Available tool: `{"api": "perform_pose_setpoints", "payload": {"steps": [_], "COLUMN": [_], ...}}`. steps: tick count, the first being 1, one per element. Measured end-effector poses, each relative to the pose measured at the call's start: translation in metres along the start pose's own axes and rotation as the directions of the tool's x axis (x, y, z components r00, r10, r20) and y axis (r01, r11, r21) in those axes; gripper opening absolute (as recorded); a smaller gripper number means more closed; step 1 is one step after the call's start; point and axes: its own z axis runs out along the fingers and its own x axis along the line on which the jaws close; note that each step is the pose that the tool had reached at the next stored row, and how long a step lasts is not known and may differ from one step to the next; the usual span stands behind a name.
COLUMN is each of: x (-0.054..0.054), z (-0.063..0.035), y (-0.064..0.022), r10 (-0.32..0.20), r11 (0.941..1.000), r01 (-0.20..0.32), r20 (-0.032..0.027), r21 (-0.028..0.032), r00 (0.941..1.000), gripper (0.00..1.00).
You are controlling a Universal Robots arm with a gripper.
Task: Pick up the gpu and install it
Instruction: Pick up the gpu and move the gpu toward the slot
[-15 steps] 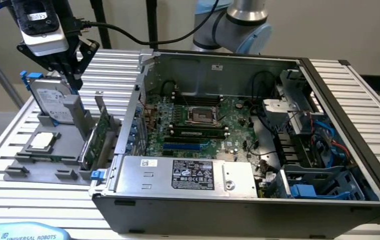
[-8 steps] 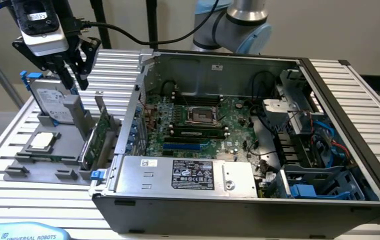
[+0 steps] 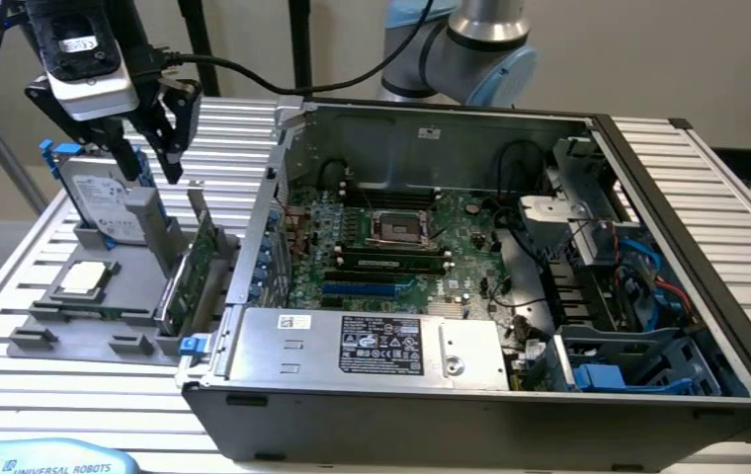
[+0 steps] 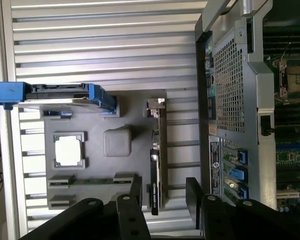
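The gpu (image 3: 191, 278) stands on its long edge in a slot of the grey holder (image 3: 79, 326), its green board facing the computer case and its silver bracket at the far end. In the wrist view the gpu (image 4: 158, 160) appears edge-on as a thin dark strip. My gripper (image 3: 149, 156) hangs well above the holder, over the gpu, and is open with nothing between its black fingers (image 3: 124, 148). From the wrist, my gripper (image 4: 164, 196) shows one finger on each side of the card's line, high above it.
A silver hard drive with blue rails (image 3: 102, 197) stands in the holder's far slot, and a square CPU chip (image 3: 86, 278) lies flat on the holder. The open computer case (image 3: 692, 296) lies beside it, motherboard (image 3: 389, 247) exposed, with the power supply (image 3: 363, 346) at the near side.
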Motion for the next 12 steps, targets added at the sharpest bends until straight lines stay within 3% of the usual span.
{"api": "perform_pose_setpoints", "payload": {"steps": [12], "x": [0.001], "z": [0.0216], "y": [-0.0009], "r10": [0.006], "r11": [1.0], "r01": [-0.006], "r20": [0.0002], "r21": [0.0003], "r00": [1.0], "gripper": [0.48]}}
